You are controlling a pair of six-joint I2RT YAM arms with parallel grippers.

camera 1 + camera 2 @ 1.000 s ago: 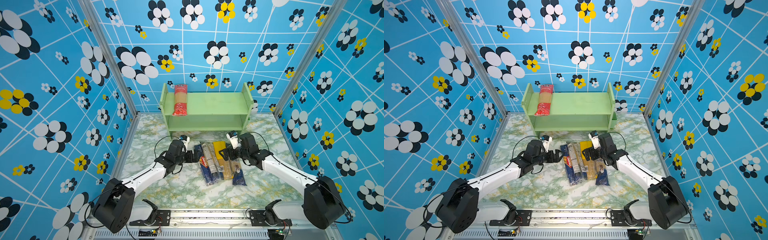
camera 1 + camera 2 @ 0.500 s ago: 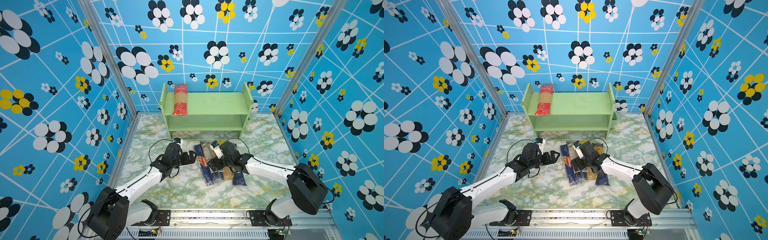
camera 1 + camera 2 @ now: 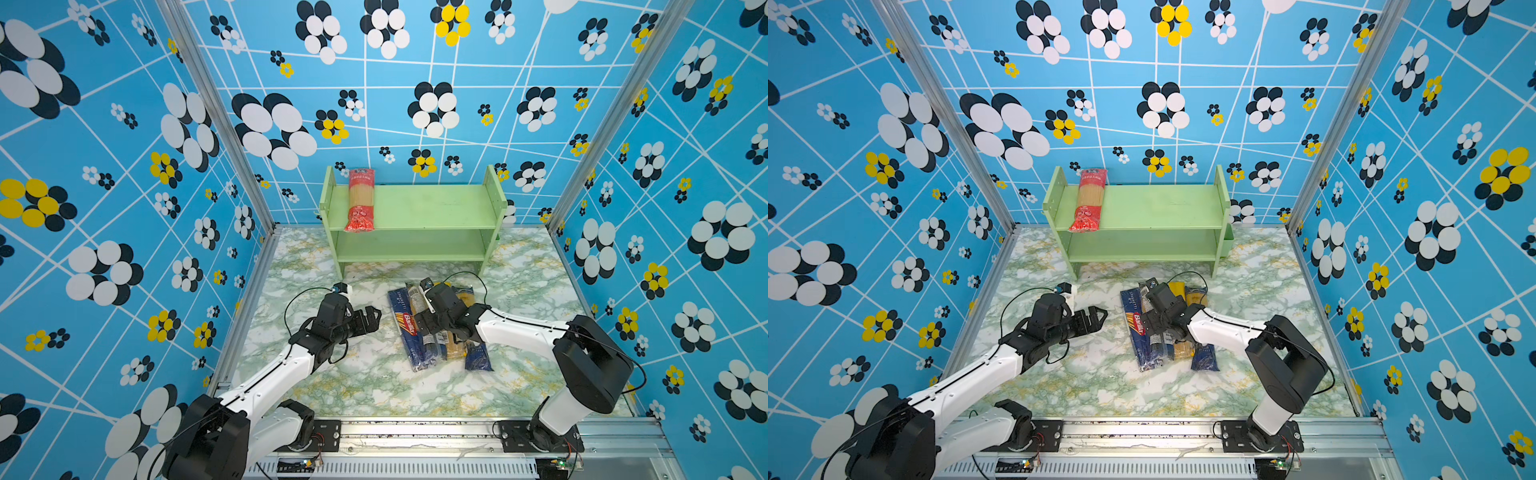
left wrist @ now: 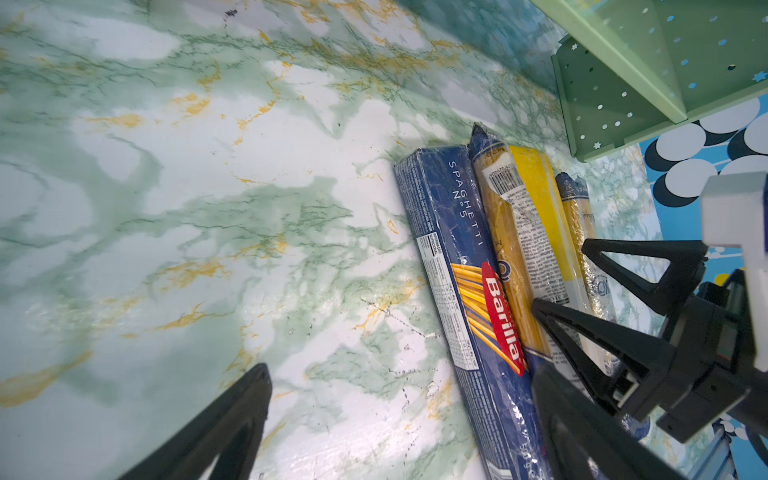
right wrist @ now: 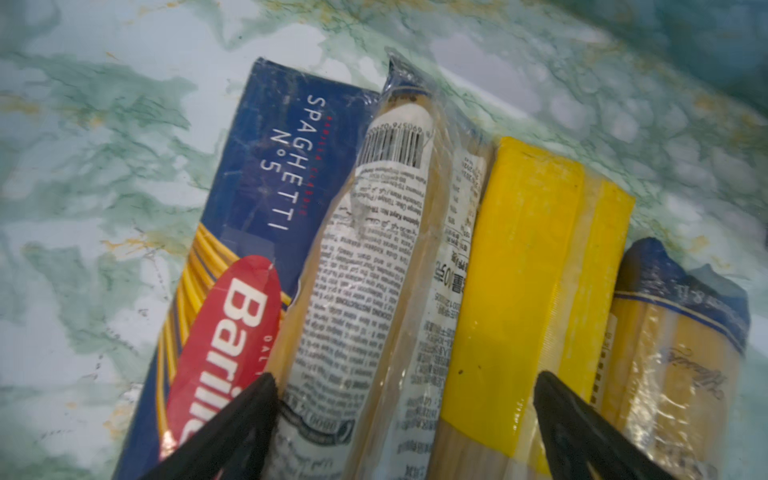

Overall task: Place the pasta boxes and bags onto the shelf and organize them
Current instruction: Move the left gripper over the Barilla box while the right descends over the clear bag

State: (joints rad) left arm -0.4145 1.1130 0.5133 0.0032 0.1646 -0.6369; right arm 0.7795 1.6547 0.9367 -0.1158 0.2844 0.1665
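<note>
- Blue flowered walls (image 3: pixel 124 166) close the cell on three sides.
- Marble table (image 3: pixel 374 386) carries one shelf (image 3: pixel 419 208) with two tiers, standing at the back.
- Five packs in all. One red bag (image 3: pixel 360 199) lies on the top tier at its left end. Four lie side by side on the table in front of the shelf, long axes pointing roughly toward it: Barilla (image 3: pixel 409 328), white-label pack (image 5: pixel 374 270), yellow pack (image 5: pixel 519 270), blue-end bag (image 5: pixel 685 353).
- Two grippers, both spread and empty.
- Right gripper (image 5: pixel 403 376) is directly over the row, its jaws set across the long axes and straddling the white-label and yellow packs. Whether the tips already touch, I cannot tell.
- Left gripper (image 3: pixel 372 320) is near Barilla's left side, apart from it, so the right arm is nearer.
</note>
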